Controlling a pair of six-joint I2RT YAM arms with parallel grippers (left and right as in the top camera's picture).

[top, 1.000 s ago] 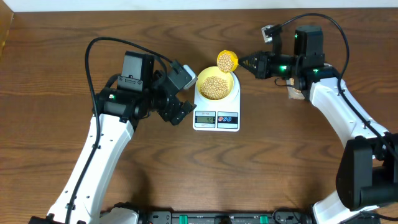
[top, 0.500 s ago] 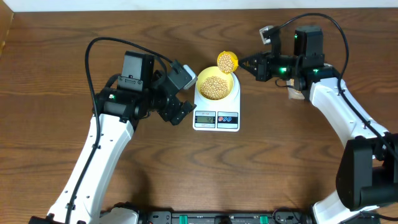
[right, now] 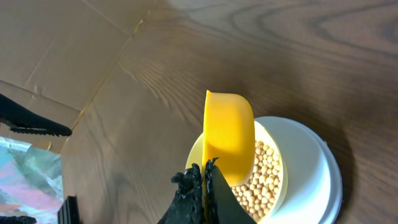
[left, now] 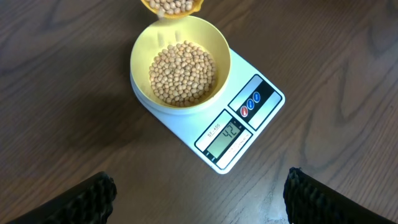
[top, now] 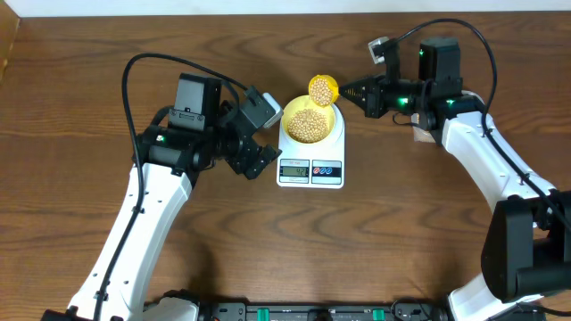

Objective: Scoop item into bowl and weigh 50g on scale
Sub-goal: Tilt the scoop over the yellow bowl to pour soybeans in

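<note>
Overhead: scale (top: 310,165) sits mid-table (top: 80,80). Its display (top: 295,170) and three buttons (top: 326,169) are along the 6 o'clock edge. Bowl (top: 291,111) is on the scale platform, toward the 12 o'clock end, upright. Beans (top: 310,125) fill the bottom of the bowl in a heap.

Scoop (top: 323,88) is at the bowl's 1 o'clock rim, overlapping the rim, tilted, with beans visible inside it. Can't tell if it touches the rim.

Right gripper (top: 346,91) is at 3 o'clock of the scoop, pointing toward 9 o'clock. Its pincer is pinched tight on the scoop's handle end. Right wrist view shows the two black fingers pressed together right at the base of the scoop. The scoop's yellow back hangs over the bowl and beans.

Left gripper (top: 266,135) is at 9 o'clock of the scale, near it and not touching. The pincer is wide and holds nothing. In the left wrist view its fingers (left: 93,199) show only at the two bottom corners, far apart, with bare wood between them. The same view has the bowl and scale centred; the display reads what looks like 42, and the buttons are one red, two blue.
</note>
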